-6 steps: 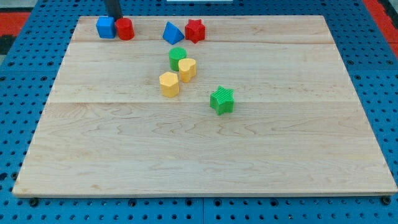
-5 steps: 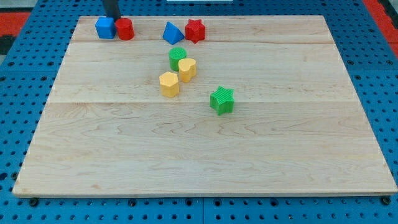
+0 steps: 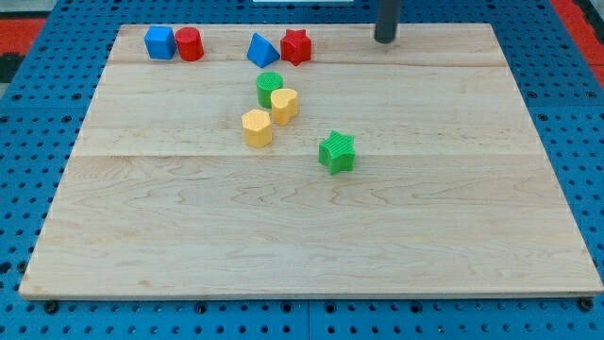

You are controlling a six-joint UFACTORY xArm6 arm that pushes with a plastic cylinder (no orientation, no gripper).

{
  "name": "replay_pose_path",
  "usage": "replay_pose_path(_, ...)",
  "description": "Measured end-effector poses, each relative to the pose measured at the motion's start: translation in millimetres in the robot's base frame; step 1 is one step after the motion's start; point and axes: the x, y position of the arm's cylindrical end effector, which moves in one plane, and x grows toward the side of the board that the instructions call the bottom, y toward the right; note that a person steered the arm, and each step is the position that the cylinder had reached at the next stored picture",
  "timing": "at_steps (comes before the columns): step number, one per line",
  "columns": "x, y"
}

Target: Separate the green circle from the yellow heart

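The green circle (image 3: pixel 269 88) sits near the board's upper middle, touching the yellow heart (image 3: pixel 284 104), which lies just to its lower right. My tip (image 3: pixel 385 41) is at the view's top, right of centre, on the board's far edge. It stands well to the upper right of both blocks and touches no block.
A yellow hexagon-like block (image 3: pixel 256 127) lies just lower left of the heart. A green star (image 3: pixel 337 152) lies to the lower right. Along the top edge sit a blue cube (image 3: pixel 160 42), a red cylinder (image 3: pixel 190 44), a blue triangle (image 3: pixel 261 49) and a red star (image 3: pixel 296 45).
My tip has moved from the top left, beside the blue cube and red cylinder, far to the right along the top edge. No block has moved.
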Motion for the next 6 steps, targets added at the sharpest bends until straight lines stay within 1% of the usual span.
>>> replay_pose_path(1,52.2,-21.6)
replay_pose_path(2,61.0,-26.4)
replay_pose_path(3,60.3,-44.8)
replay_pose_path(4,60.5,-89.9)
replay_pose_path(5,76.4,-145.6)
replay_pose_path(6,83.7,-179.3)
